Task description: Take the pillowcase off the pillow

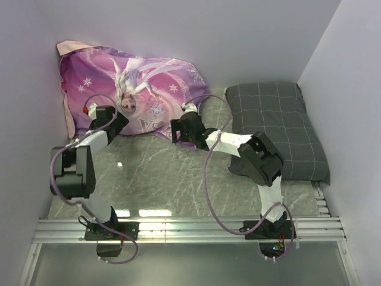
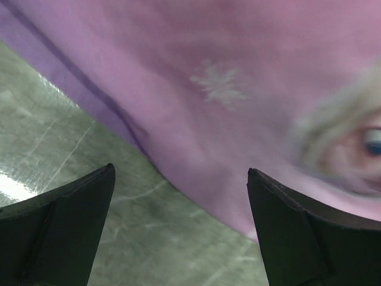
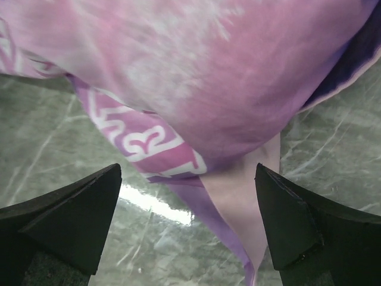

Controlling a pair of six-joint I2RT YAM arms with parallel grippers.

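Observation:
The purple-pink pillowcase (image 1: 134, 89) with the printed princess lies puffed up at the back left of the table; the white pillow is hidden inside it. My left gripper (image 1: 119, 122) is open at its near left edge, fabric (image 2: 238, 107) just ahead of the fingertips (image 2: 89, 196). My right gripper (image 1: 177, 130) is open at the case's near right corner. A loose pale pink flap (image 3: 244, 196) of the case lies between its fingers (image 3: 297, 220), touching neither.
A dark grey checked pillow (image 1: 280, 128) lies at the right, beside the right arm. White walls close in the back and both sides. The green marbled table top (image 1: 161, 173) runs to a metal rail (image 1: 190, 229) at the near edge.

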